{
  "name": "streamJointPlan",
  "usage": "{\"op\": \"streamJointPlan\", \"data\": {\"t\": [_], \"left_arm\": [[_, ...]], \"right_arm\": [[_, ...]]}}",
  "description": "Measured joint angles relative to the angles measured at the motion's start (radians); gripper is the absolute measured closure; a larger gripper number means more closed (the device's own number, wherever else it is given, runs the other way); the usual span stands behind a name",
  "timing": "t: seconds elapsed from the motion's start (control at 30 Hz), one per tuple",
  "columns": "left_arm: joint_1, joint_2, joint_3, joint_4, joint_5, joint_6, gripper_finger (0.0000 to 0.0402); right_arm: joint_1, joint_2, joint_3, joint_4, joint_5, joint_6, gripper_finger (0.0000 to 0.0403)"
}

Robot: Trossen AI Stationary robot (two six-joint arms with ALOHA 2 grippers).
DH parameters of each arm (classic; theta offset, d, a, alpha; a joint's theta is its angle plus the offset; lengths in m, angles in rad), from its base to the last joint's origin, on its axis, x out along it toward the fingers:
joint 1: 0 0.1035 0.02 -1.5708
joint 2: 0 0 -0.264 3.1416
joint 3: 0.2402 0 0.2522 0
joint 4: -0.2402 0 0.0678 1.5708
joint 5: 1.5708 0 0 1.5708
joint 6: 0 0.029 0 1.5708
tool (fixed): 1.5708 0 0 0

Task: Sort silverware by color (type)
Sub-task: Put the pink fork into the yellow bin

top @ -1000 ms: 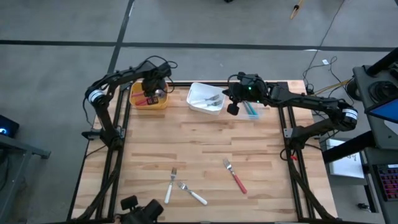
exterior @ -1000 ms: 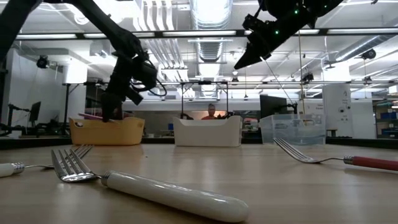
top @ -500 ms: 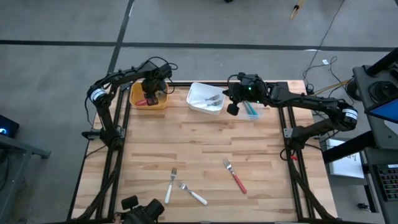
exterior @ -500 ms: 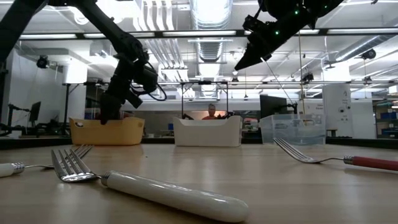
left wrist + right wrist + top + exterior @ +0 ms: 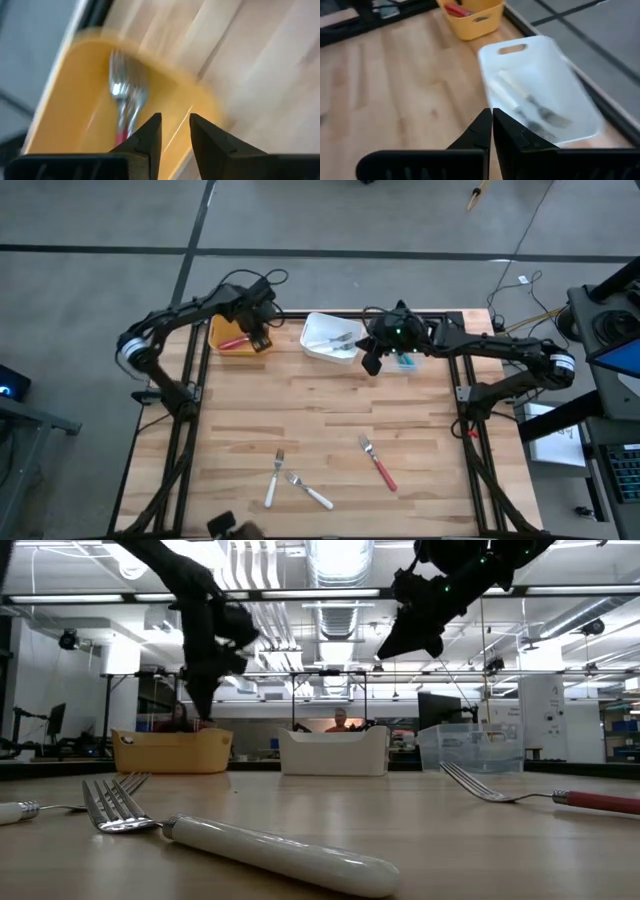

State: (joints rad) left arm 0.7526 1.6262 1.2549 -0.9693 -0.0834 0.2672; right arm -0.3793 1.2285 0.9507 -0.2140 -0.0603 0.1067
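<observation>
The red-handled fork [image 5: 380, 466] lies at six o'clock from the clenched, empty right tool [image 5: 371, 366], handle toward five o'clock, farther from the slightly parted, empty left tool [image 5: 259, 341].

Your left gripper [image 5: 257, 340] rose out of the orange bin [image 5: 228, 343], leaving a red fork [image 5: 233, 341] inside, its fingers slightly parted. Your right gripper [image 5: 369, 364] shifted slightly toward the front of the table.
</observation>
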Motion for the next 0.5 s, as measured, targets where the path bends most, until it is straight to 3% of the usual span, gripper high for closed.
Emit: {"op": "streamJointPlan", "data": {"t": [0.5], "left_arm": [[-0.320, -0.412, -0.408, 0.666, 0.025, -0.068, 0.0340]], "right_arm": [[0.244, 0.000, 0.074, 0.002, 0.000, 0.223, 0.0394]]}}
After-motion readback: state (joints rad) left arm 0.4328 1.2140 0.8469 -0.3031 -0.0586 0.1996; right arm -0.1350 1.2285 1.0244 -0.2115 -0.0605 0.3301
